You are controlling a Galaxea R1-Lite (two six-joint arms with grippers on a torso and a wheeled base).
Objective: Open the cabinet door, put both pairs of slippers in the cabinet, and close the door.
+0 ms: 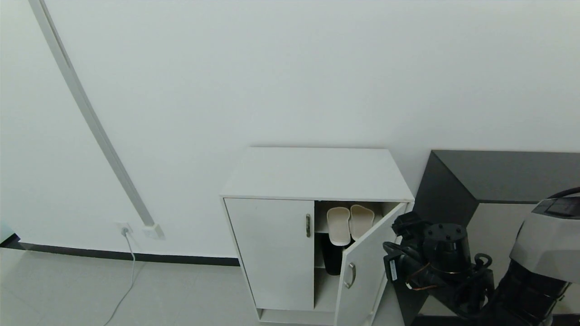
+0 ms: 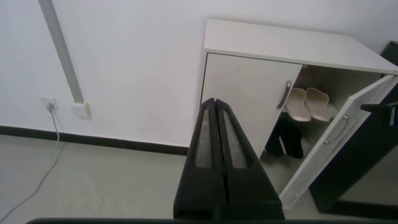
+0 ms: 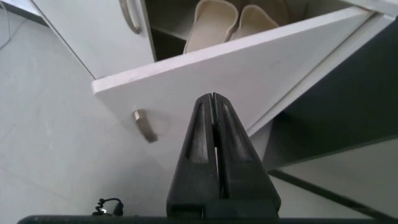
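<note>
The white cabinet (image 1: pixel 317 174) stands against the wall with its left door (image 1: pixel 272 253) closed and its right door (image 1: pixel 362 267) swung partly open. A cream pair of slippers (image 1: pixel 349 222) leans on the upper shelf, and a black pair (image 1: pixel 333 258) stands on the shelf below. My right gripper (image 3: pixel 213 96) is shut, its tips against the outer face of the open door (image 3: pixel 261 81), above the handle (image 3: pixel 144 124). My left gripper (image 2: pixel 216 101) is shut and holds nothing, well back from the cabinet (image 2: pixel 280 40).
A dark grey block (image 1: pixel 498 174) stands close to the cabinet's right side, behind the open door. A wall socket with a trailing cable (image 1: pixel 123 227) and a slanted conduit (image 1: pixel 86 113) lie to the left. Open floor (image 1: pixel 158 290) stretches left of the cabinet.
</note>
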